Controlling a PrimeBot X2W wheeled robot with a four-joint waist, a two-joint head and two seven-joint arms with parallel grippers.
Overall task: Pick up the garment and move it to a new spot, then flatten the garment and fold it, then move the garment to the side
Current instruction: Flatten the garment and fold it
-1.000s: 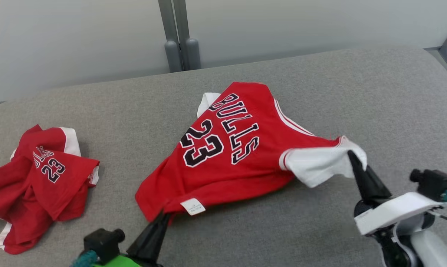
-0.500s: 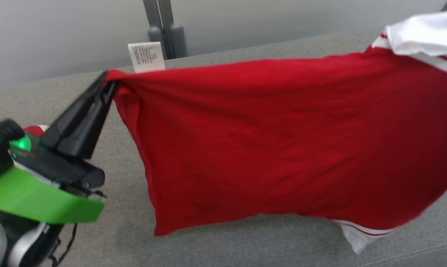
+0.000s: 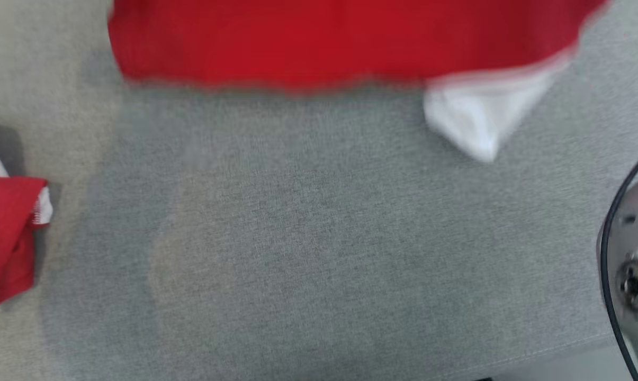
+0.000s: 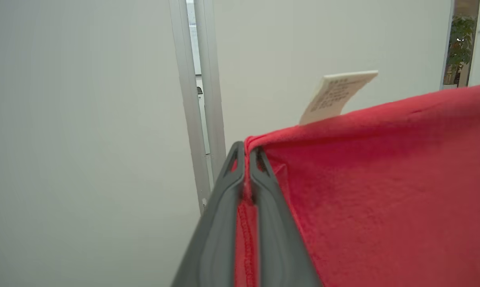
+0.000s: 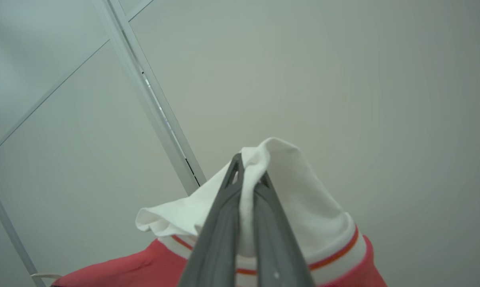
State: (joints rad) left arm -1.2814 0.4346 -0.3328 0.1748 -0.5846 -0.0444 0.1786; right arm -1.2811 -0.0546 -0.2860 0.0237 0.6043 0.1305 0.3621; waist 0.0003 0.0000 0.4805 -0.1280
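Aloft, left gripper (image 4: 247,150) and right gripper (image 5: 249,171) clamp the garment (image 3: 324,42) — grey cloth surface (image 3: 319,238) below, pale wall (image 4: 84,119) behind.

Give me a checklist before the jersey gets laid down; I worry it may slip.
1. Left gripper shut on jersey corner: ok.
2. Right gripper shut on white sleeve: ok.
3. Table below jersey bare for laying: ok.
4. Second jersey apart from the held one: ok.
5. Jersey hanging smooth, unbunched: cannot tell, head view blurred.
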